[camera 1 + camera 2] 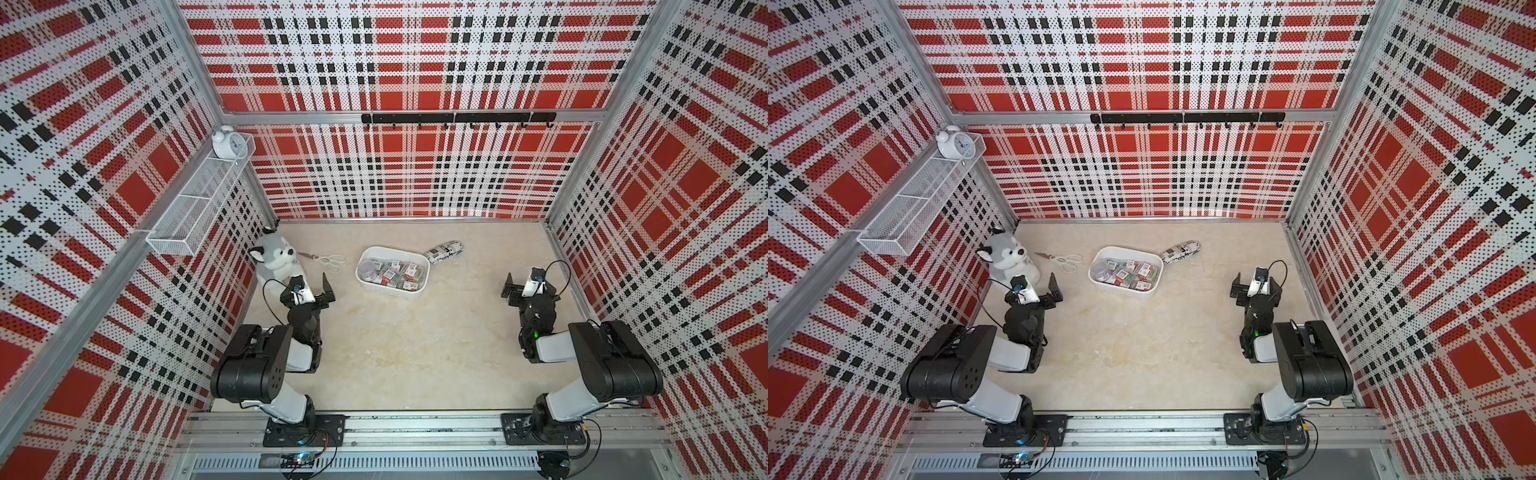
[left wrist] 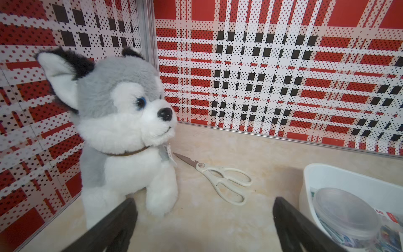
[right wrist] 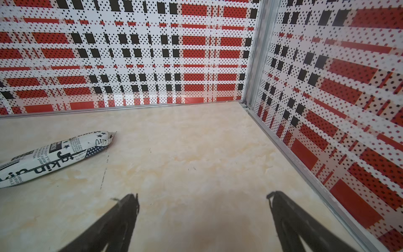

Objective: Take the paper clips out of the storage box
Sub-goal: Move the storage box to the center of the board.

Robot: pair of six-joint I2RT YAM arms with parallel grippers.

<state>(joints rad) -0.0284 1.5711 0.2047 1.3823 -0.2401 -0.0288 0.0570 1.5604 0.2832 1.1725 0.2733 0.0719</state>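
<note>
left claw (image 2: 204,199) and right claw (image 3: 201,194) are both spread wide, holding nothing. the storage box (image 1: 386,293) sits on the tabletop (image 1: 395,357) between them, nearer the left claw, touching neither. the paper clips (image 1: 395,272) lie inside it.

**A:** How much of the storage box (image 2: 322,174) shows in the left wrist view?

**B:** Its left end only; the picture's edge cuts off the rest. The round tub (image 2: 346,209) inside is cloudy, its contents a blur.

**A:** And from above?

**B:** In both top views the paper clips (image 1: 395,272) are too small to count, their labels unreadable.

**A:** Anything else?

**B:** The printed pouch (image 3: 50,157) runs off the right wrist picture. The scissors' (image 2: 220,176) blade tip vanishes at the plush husky (image 2: 122,131).
</note>
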